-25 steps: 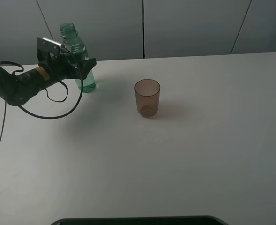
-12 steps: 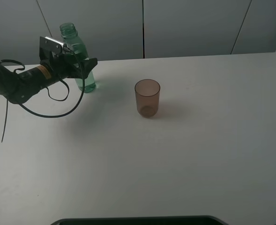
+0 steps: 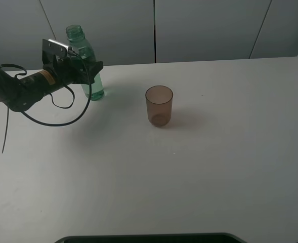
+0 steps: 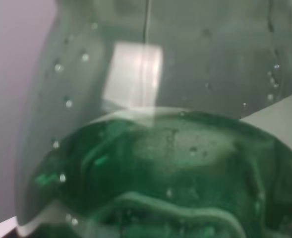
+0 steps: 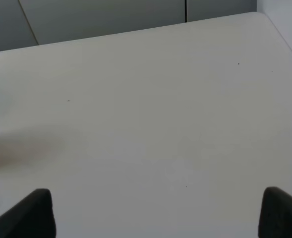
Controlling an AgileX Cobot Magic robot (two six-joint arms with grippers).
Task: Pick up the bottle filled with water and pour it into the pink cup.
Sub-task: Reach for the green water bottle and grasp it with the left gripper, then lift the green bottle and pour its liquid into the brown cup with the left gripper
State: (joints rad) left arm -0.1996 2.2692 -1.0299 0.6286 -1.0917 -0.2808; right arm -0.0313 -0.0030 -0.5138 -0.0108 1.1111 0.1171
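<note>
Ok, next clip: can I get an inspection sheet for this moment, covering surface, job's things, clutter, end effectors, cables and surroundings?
Surface: white table, no spill seen.
Job's things: bottle upright at the back left, uncapped, water in it; cup upright to its right, standing apart, looks empty.
Clutter: nothing seen.
End effectors: left end effector shut on the bottle at mid height; right end effector open, holding nothing, over bare table.
Cables: black cable hangs in a loop under the left arm, close to the bottle's side.
Surroundings: grey wall panels behind the table; a dark edge along the near side.
</note>
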